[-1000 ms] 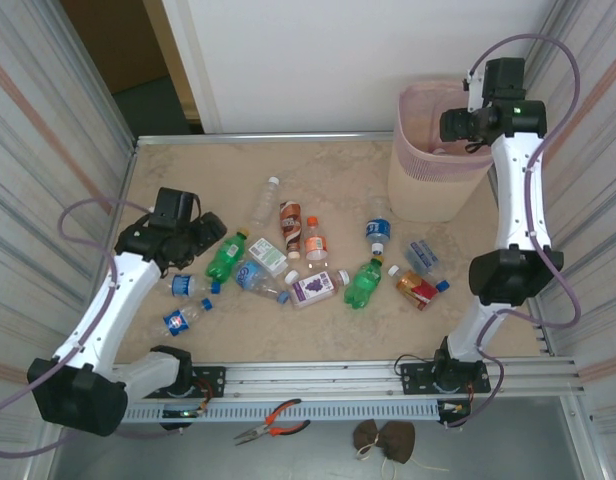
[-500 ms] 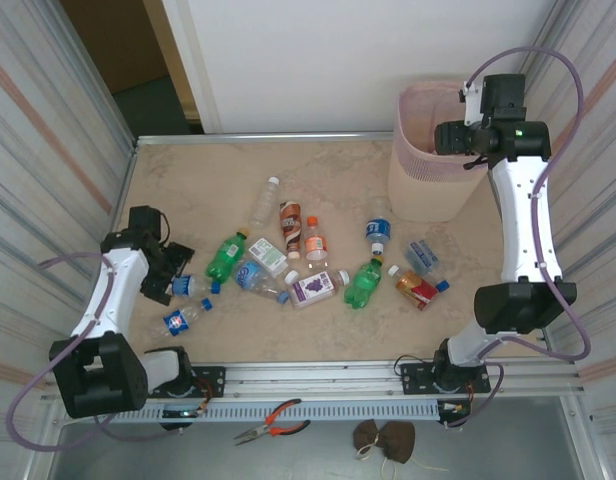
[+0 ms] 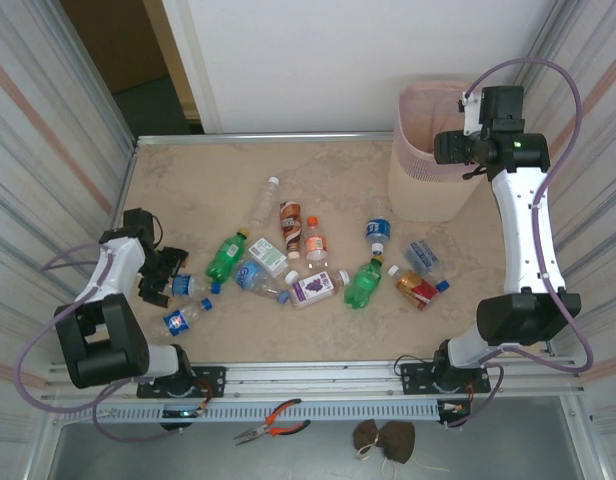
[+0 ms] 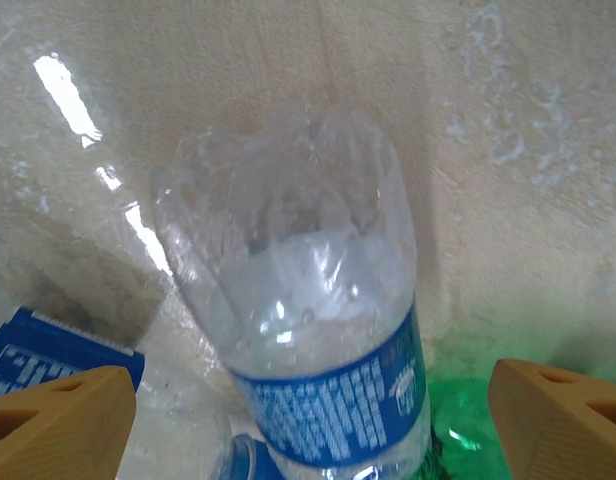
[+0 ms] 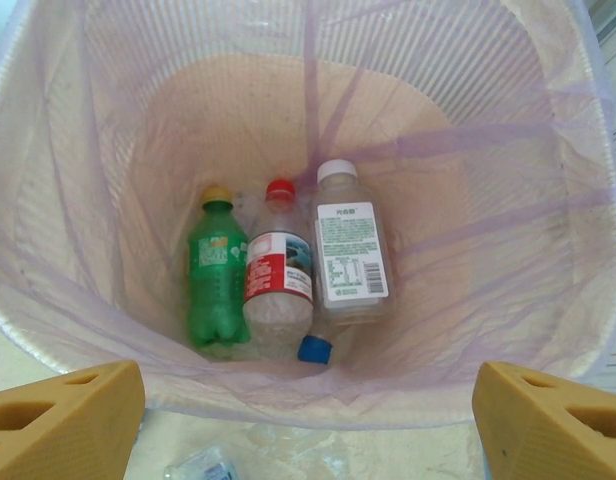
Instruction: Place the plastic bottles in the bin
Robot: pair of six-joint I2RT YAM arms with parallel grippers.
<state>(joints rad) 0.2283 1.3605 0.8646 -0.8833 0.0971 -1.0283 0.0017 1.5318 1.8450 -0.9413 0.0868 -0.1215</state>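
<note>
The left claw [image 4: 310, 420] is released. In the left wrist view its two tips stand wide apart in the lower corners, with one clear bottle [image 4: 288, 300] lying between them and touching neither. This bottle has a blue label. Its long axis runs nearly up and down in the frame, with the base towards the top and the neck end towards the bottom edge.

The right claw [image 5: 308, 420] is also released and holds nothing. It hangs over the open mouth of the bin [image 5: 48, 200]. On the bottom of the bin lie three bottles side by side, all with caps towards the top of the frame: a green bottle [image 5: 216, 290] with a yellow cap, a clear red-capped bottle [image 5: 278, 285], and a clear white-capped bottle [image 5: 350, 255]. A blue cap [image 5: 314, 348] lies just below them; I cannot tell if it is loose.

In the top view the bin stands at the upper right of the worktop [image 3: 338, 170]. I count thirteen bottles lying there, two of them green, pointing in different directions.
</note>
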